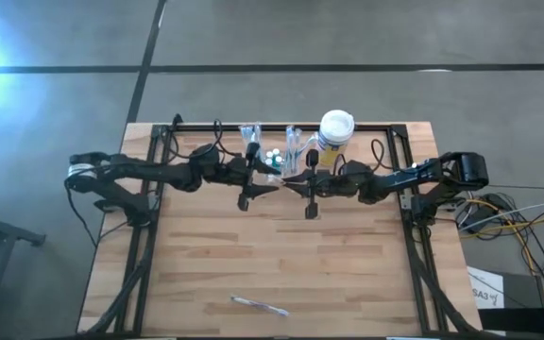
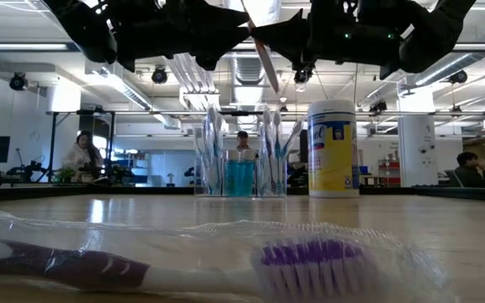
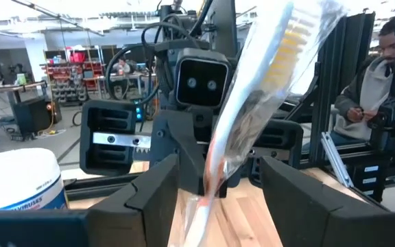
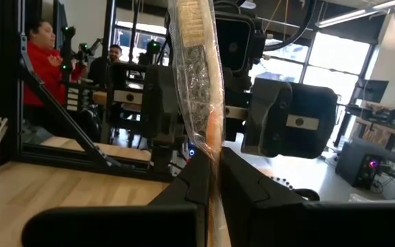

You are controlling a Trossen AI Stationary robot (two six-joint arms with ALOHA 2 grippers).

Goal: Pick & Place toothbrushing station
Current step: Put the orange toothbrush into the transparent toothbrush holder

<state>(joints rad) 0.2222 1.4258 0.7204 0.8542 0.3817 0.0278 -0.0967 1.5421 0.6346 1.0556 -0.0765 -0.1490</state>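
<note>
The toothbrushing station [image 2: 241,160], a see-through holder with several brushes standing in it, rests on the table's far middle [image 1: 272,156]. High above the table, just near of the station, my two grippers face each other. My right gripper [image 4: 214,182] is shut on a plastic-wrapped toothbrush [image 4: 196,75] with an orange handle and yellow bristles. My left gripper [image 3: 218,192] is open. Its fingers [image 3: 149,199] stand on either side of that toothbrush [image 3: 259,89] without touching it. My right gripper pinches the wrapped toothbrush by its orange lower handle [image 4: 213,147] between its two fingers. The fingers come level from the table's right and lie across the handle. The toothbrush stands nearly upright, bristle head [image 4: 187,24] up, lifted clear of the table.
A white-lidded canister with a yellow label [image 2: 333,150] stands right of the station [image 1: 336,127]. Another wrapped toothbrush with purple bristles [image 2: 226,261] lies near the table's front edge [image 1: 258,305]. Dark frame rails run along the table's sides. People sit in the room beyond.
</note>
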